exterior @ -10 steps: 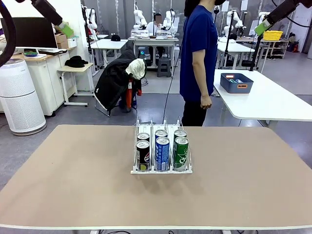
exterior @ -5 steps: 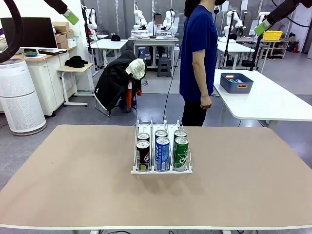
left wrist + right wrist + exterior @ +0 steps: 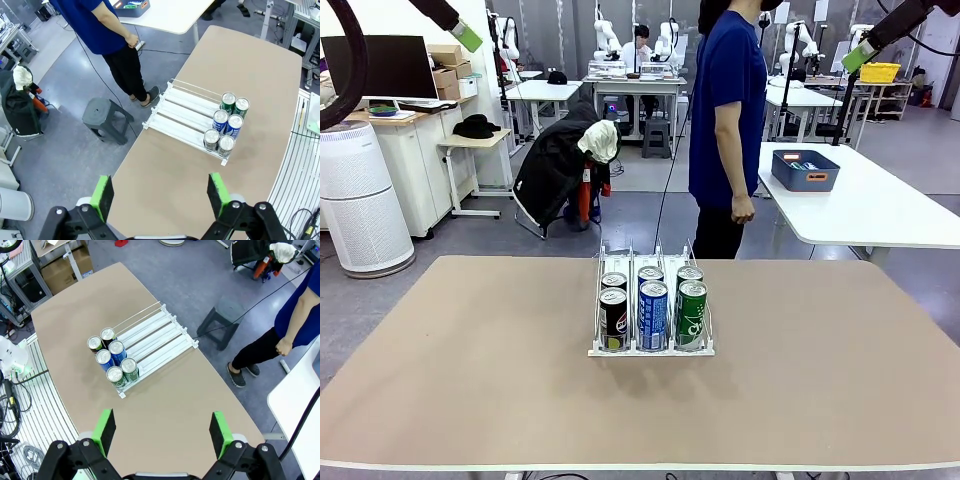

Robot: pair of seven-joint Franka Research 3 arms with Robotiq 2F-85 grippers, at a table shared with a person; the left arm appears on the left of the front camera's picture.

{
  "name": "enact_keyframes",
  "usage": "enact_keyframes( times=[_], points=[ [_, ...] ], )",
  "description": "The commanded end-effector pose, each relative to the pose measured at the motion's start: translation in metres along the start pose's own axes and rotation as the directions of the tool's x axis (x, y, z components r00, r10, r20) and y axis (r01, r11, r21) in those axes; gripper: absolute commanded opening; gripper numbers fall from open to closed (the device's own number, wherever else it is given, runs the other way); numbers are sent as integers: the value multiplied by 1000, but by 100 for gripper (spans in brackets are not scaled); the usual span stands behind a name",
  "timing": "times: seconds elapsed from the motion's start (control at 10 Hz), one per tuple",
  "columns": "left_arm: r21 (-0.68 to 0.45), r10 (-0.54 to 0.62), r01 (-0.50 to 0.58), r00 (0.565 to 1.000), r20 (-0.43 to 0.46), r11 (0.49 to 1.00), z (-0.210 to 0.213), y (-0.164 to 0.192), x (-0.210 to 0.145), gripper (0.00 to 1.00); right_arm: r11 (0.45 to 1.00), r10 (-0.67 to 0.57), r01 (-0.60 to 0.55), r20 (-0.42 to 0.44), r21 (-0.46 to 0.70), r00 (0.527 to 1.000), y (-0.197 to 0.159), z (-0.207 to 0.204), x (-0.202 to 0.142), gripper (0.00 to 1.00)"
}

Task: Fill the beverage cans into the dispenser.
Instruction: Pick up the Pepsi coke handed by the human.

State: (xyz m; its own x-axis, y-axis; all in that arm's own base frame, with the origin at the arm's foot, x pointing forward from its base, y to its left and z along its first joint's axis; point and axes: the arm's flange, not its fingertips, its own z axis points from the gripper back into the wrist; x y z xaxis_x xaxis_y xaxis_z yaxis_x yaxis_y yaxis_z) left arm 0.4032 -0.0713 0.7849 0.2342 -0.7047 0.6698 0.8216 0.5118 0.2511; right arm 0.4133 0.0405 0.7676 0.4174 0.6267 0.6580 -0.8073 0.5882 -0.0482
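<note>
Step in hand: filling looks done or paused, as I judge it; six beverage cans stand in the dispenser (image 3: 650, 351), two per lane, crowded at the front lip.
Cans: black can (image 3: 613, 320) in the robot's left lane, blue Pocari Sweat can (image 3: 653, 316) in the middle, green can (image 3: 691, 315) on the right, each with a second can touching behind it.
Left pincer (image 3: 161, 192): raised high above the desk (image 3: 470, 380), jaws wide apart, holding nothing.
Right pincer (image 3: 161, 432): likewise high, spread open, empty.
Next move: no loose can lies on the desk, so any further one would need fetching or handing over, then a drop into the bare rear lanes.
Person (image 3: 725, 110): stands at the far side, hand (image 3: 743, 210) hanging empty.
Edges: the dispenser's rear end sits close to the far desk edge.
Open room: bare desk left, right and in front of the dispenser.
</note>
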Motion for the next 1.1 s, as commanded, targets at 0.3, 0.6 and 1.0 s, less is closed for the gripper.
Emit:
enact_keyframes(
  times=[0.3,0.6,1.0],
  points=[
    [-26,63,-63,998,-15,998,-12,-5,7,100,1000,-7,7,-9,-2,1000,1,-1,0,100],
    [-51,72,-77,994,-78,996,-21,-2,1,100,1000,-7,7,-9,-2,1000,1,-1,0,100],
    [-19,61,-61,998,-22,998,-17,-8,8,100,1000,-7,7,-9,-2,1000,1,-1,0,100]
  ],
)
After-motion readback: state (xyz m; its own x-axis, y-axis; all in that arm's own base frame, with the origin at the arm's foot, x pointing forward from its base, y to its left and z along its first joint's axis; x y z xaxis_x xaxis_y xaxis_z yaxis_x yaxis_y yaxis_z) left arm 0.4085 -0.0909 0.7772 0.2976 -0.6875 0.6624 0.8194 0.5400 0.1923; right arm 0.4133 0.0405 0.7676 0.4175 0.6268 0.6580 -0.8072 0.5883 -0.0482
